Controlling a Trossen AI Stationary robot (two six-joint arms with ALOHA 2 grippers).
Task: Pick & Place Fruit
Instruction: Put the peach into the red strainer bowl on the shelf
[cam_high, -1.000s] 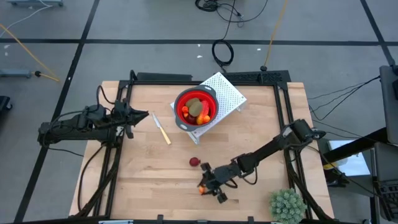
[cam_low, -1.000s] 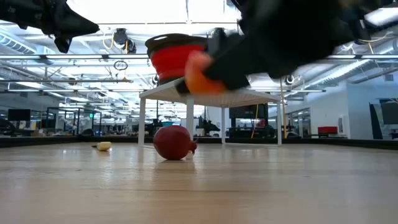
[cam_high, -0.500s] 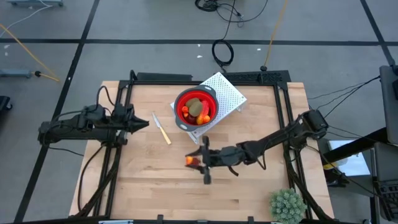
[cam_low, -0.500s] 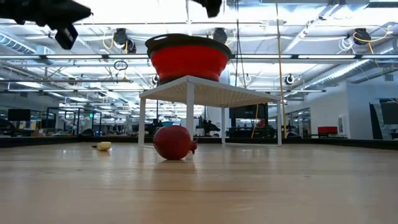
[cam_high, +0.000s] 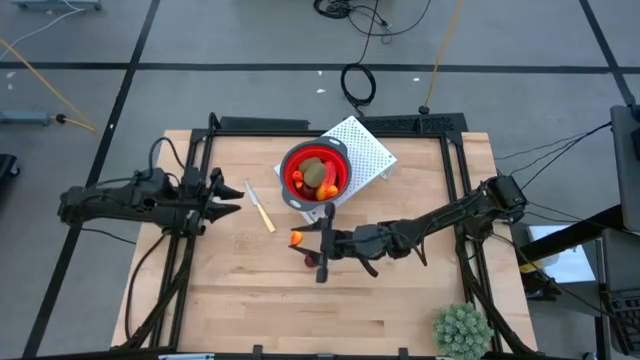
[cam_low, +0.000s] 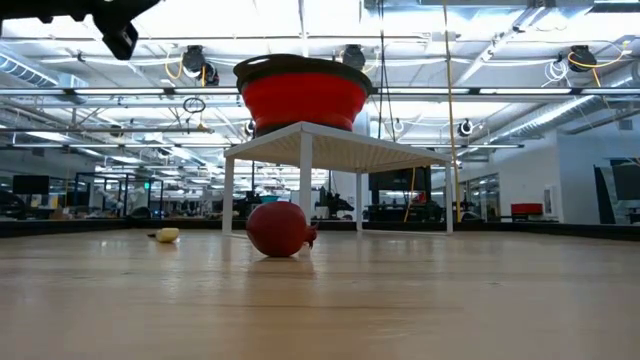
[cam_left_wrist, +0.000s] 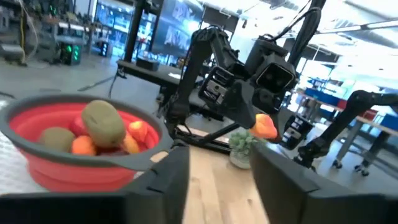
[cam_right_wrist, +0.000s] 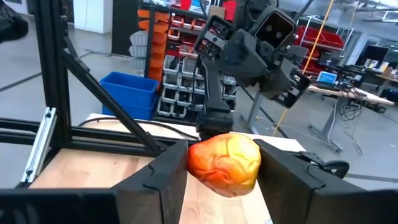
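Though right tool (cam_high: 303, 240) grips orange fruit (cam_high: 296, 238), red ball (cam_low: 280, 229) half-hidden beneath.

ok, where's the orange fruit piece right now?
The orange fruit piece is held between the right gripper's fingers, raised above mid-table in the high view, just short of the red bowl and beside the dark red fruit lying on the wood.

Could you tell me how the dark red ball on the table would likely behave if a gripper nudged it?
The dark red ball looks round and smooth, so it would probably roll. It lies alone on the flat wooden table, so nothing nearby would likely stop it. Being small, it seems light.
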